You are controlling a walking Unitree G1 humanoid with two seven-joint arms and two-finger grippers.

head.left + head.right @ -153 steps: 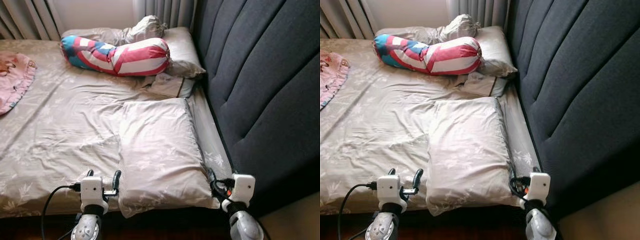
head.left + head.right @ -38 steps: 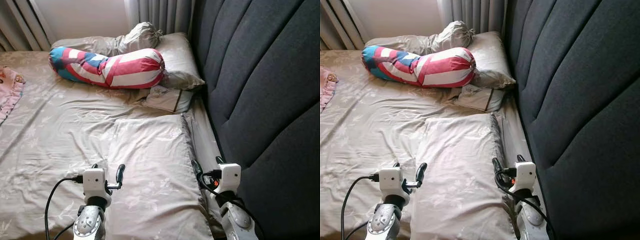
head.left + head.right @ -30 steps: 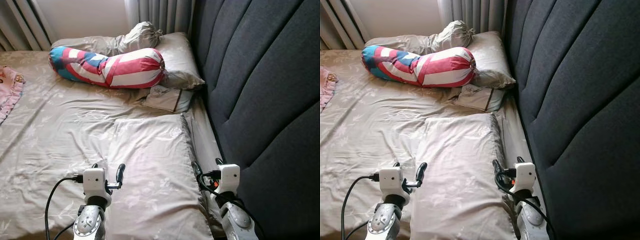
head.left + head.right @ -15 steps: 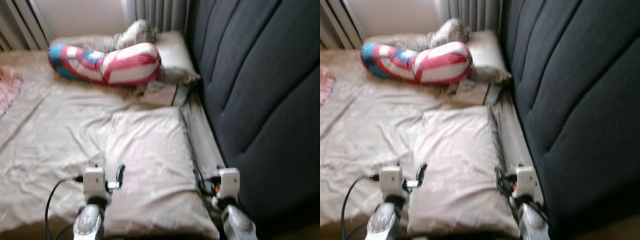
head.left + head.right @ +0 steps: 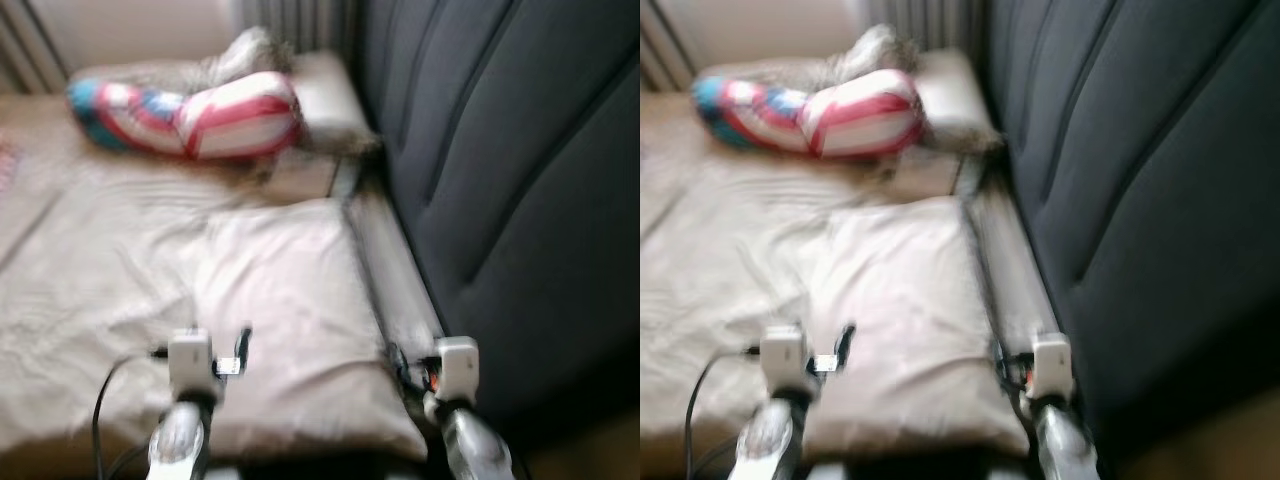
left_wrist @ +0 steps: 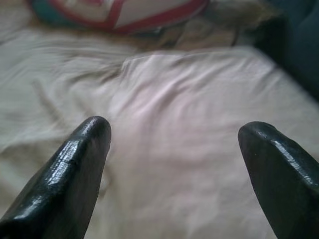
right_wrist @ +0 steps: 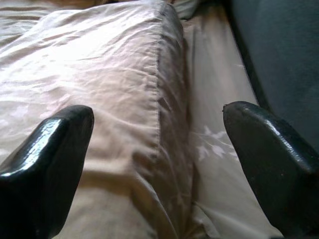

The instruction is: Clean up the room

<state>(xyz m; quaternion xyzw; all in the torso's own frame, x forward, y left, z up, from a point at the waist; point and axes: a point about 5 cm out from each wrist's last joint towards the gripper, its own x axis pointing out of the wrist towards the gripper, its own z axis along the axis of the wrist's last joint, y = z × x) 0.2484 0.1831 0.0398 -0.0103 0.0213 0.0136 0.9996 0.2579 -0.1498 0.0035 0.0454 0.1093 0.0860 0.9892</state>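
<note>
Beige pillow point(image 5: 300, 320) lies flat at lower centre of blurred head views, beside the dark headboard point(image 5: 500, 170). Left gripper point(image 6: 174, 164) spread wide over its left part; right gripper point(image 7: 157, 164) spread wide, straddling its right edge.

Head views smeared by motion blur; edges cut off several things.

Red, white & blue striped bolster cushion point(image 5: 190, 118) has no crisp outline, pattern only vague; top of it cut off in left wrist view. Dark grey padded headboard point(image 5: 500, 150) runs out of frame top & right. Both silver arms cut off at bottom edge. Crumpled beige bedding bundle point(image 5: 240, 50) behind bolster too blurred to identify.
</note>
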